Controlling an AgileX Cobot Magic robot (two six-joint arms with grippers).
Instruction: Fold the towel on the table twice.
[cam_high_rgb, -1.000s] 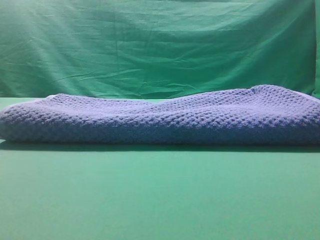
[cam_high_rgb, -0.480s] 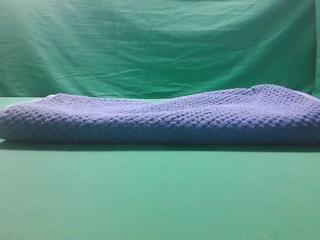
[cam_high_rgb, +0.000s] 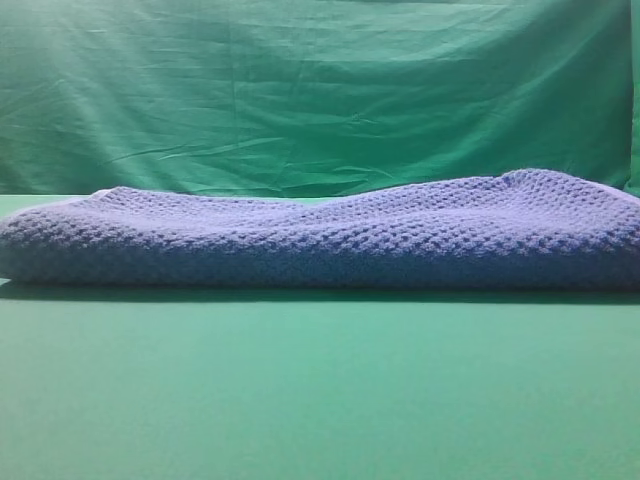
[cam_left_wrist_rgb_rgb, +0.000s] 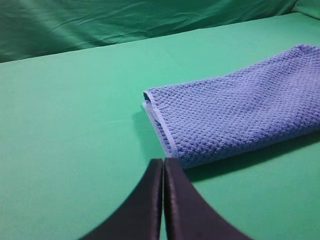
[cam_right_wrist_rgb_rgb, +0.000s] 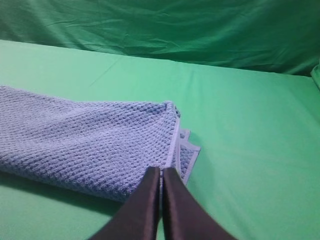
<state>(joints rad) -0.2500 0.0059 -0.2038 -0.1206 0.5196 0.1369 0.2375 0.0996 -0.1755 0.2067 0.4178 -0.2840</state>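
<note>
The towel (cam_high_rgb: 330, 235), blue-grey with a waffle weave, lies folded in a long band across the green table (cam_high_rgb: 320, 390) and spans the whole exterior high view. Its left end with the pale hem (cam_left_wrist_rgb_rgb: 162, 127) shows in the left wrist view, and my left gripper (cam_left_wrist_rgb_rgb: 163, 162) hovers just in front of that end, shut and empty. The towel's right end (cam_right_wrist_rgb_rgb: 175, 145) shows layered corners in the right wrist view. My right gripper (cam_right_wrist_rgb_rgb: 161, 171) sits above the near edge there, shut with nothing between its fingers. Neither gripper appears in the exterior high view.
A wrinkled green backdrop curtain (cam_high_rgb: 320, 90) hangs behind the table. Bare green table surface stretches in front of the towel and to both sides of its ends (cam_left_wrist_rgb_rgb: 65, 125) (cam_right_wrist_rgb_rgb: 255, 150).
</note>
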